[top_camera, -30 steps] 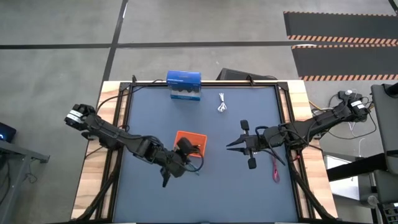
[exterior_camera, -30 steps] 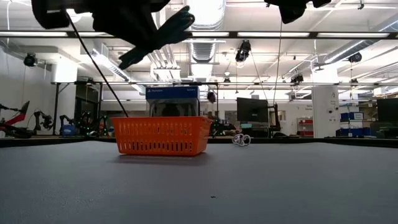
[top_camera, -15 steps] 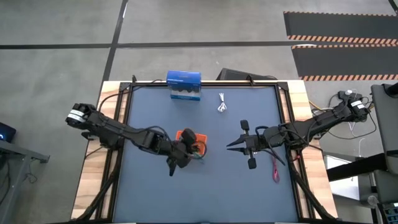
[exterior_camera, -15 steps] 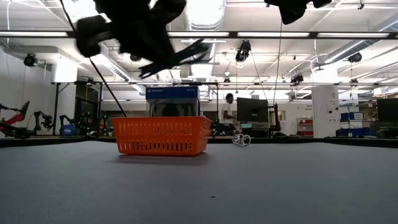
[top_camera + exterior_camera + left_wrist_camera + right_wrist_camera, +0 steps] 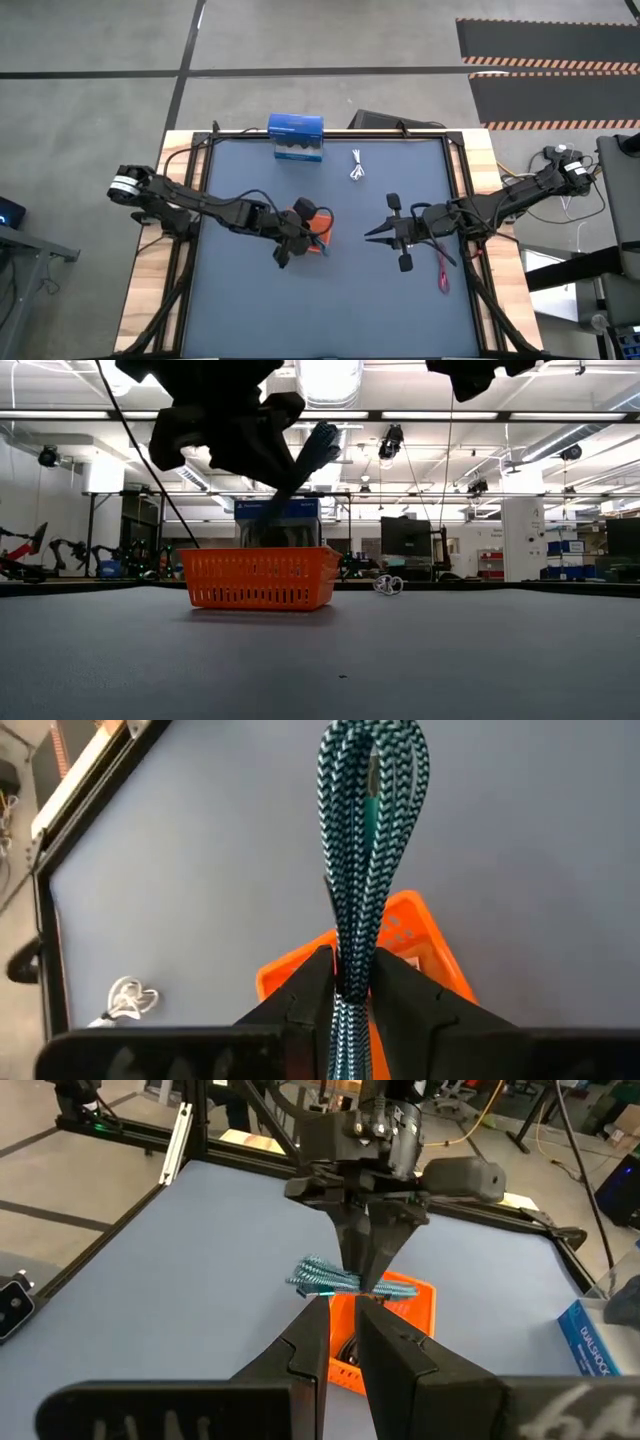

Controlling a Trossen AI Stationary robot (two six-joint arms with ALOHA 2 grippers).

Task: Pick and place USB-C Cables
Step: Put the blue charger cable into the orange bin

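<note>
My left gripper [image 5: 300, 226] hovers over the orange tray [image 5: 316, 236], shut on the teal-green cable [image 5: 368, 830], a braided bundle; the right wrist view shows that cable [image 5: 328, 1277] held just above the tray [image 5: 405, 1318]. My right gripper [image 5: 372, 232] waits shut to the tray's right, above the mat. The white cable [image 5: 356, 166] lies near the far edge. The red cable [image 5: 441, 272] lies by the right edge. I cannot make out the black cable. My left gripper pinches the teal-green cable between its two fingers, about the middle of the bundle [image 5: 350, 975]. The fingers [image 5: 352, 1240] come from above, pointing down, and lie across the bundle. The cable is lifted clear over the tray, tilted steeply, with its looped end [image 5: 375, 755] sticking up to one side.
A blue box [image 5: 296, 137] stands at the far edge of the dark mat, behind the tray [image 5: 260, 578]. The table's black frame [image 5: 196, 190] and wooden borders run along both sides. Open mat lies near the table's near edge [image 5: 330, 320].
My left gripper, still shut on the teal-green cable, has travelled from the tray's near-left side toward the far and right edges until it is over the tray. It has turned on the way and come lower toward the tray. The right arm kept still.
</note>
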